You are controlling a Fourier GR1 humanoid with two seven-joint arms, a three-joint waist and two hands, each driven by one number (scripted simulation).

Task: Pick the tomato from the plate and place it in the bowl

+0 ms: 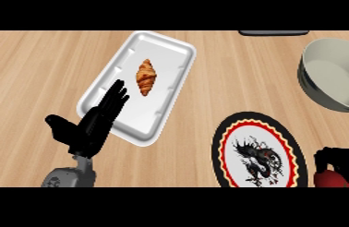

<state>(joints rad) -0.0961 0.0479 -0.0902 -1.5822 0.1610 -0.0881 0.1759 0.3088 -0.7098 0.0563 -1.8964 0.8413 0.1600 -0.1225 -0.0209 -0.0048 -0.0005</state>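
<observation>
A round plate (235, 129) with a black rim, red and yellow rings and a dark figure in its middle lies at the lower right; nothing sits on it. Just right of the plate, at the view's edge, my right hand (332, 157) curls over a red tomato (332, 180), which shows only in part beneath the fingers. The grey-green bowl (320, 74) stands at the right edge, farther back, partly cut off. My left hand (92, 124) rests open at the lower left, fingers straight and pointing up over the tray's near corner.
A white rectangular tray (129, 115) lies slanted at the centre left with a croissant (146, 77) in it. A dark flat object (274, 32) shows at the counter's far edge. Bare wooden counter lies between tray, plate and bowl.
</observation>
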